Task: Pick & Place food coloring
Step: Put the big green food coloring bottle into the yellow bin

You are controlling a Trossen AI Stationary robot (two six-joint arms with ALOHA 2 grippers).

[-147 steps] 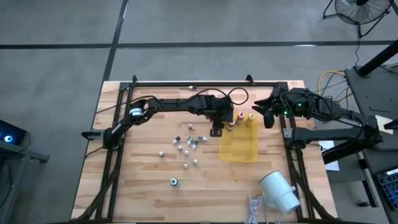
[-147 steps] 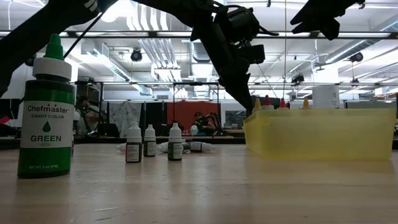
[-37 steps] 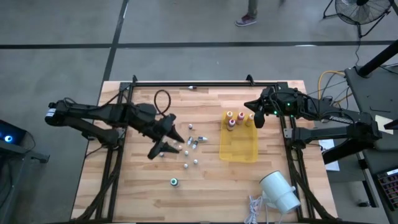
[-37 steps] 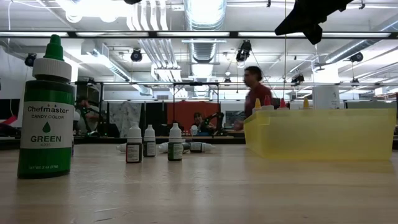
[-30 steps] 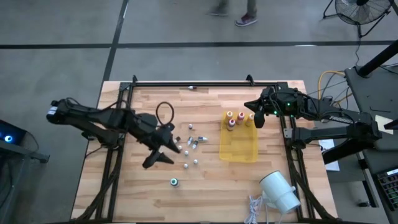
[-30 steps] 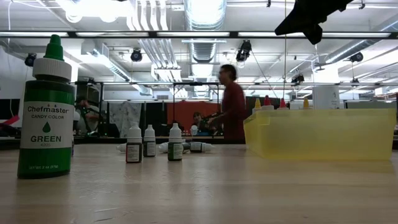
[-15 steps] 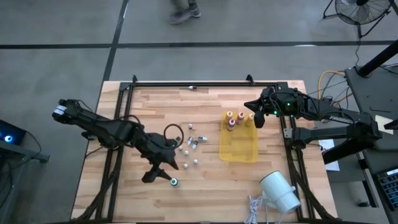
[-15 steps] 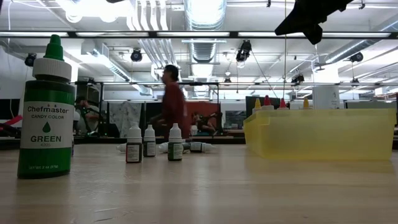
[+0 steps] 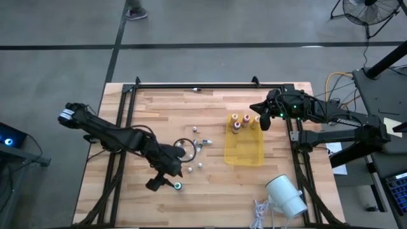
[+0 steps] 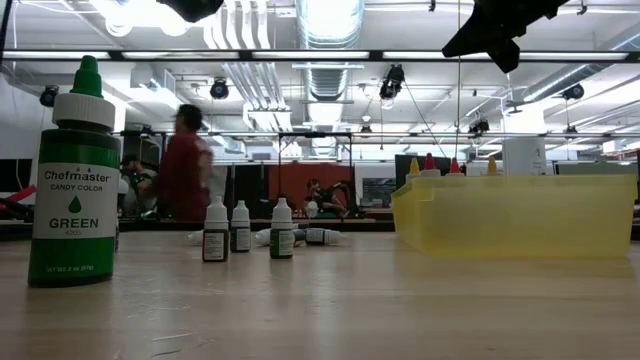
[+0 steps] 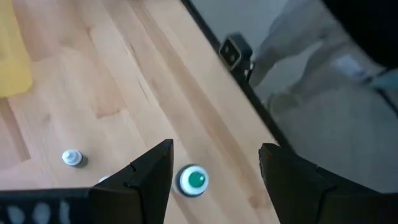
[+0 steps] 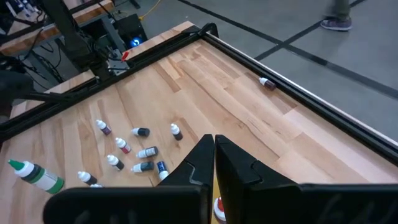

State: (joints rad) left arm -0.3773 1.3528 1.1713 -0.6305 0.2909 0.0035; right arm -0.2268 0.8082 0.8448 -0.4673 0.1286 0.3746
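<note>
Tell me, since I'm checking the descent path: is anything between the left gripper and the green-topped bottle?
Nothing visible. The left gripper hangs open above the green-topped bottle, which stands alone on the table. The closest small vial lies off to one side, outside the fingers.

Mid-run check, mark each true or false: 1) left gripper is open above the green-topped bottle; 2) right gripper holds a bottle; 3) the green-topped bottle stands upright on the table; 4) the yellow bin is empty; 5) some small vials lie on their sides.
1) True: the left gripper is open, its fingers either side of the green-topped bottle below.
2) False: the right gripper is shut on nothing, waiting by the yellow bin.
3) True: upright, untouched.
4) False: bottles with coloured tops stand at its far end.
5) True: among the small vials, several lie flat.
</note>
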